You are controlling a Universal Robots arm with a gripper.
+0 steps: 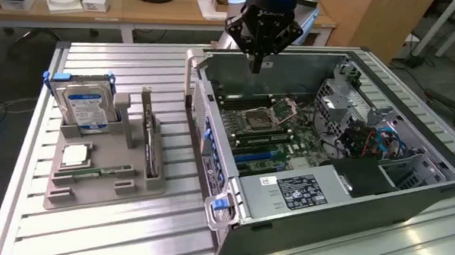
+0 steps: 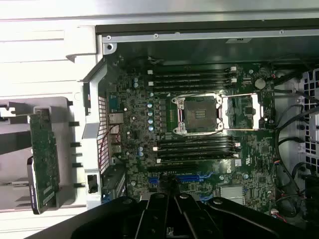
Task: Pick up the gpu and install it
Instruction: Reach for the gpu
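A single robot arm's gripper [image 1: 256,69] hangs over the inside of an open computer case [image 1: 413,192], which lies on its side on a slatted metal desk [image 1: 136,62]. The fingers are pressed together into a narrow point and hold nothing.

The gpu [image 1: 148,136] is not in the case. It stands on its long edge in a slot of a grey parts tray [image 1: 97,199], at the exterior view's left, just beside the case wall and well apart from the gripper. In the same tray a hard drive [image 1: 86,108] with a blue and white label stands upright, and a RAM stick [image 1: 102,171] lies flat.

Inside the case the motherboard [image 1: 274,136] lies exposed, with an open CPU socket [image 1: 257,118] and a blue expansion slot [image 1: 257,158] towards the front. Loose cables [image 1: 369,142] sit at the far side.

Likely risks: the card is thin and stands on edge, so an off-centre or tilted grip could tip it or jam it in its slot. Shut fingers coming down on it would strike its top edge. The drive stands close by and could be bumped. Carried low, the card could catch the case wall.
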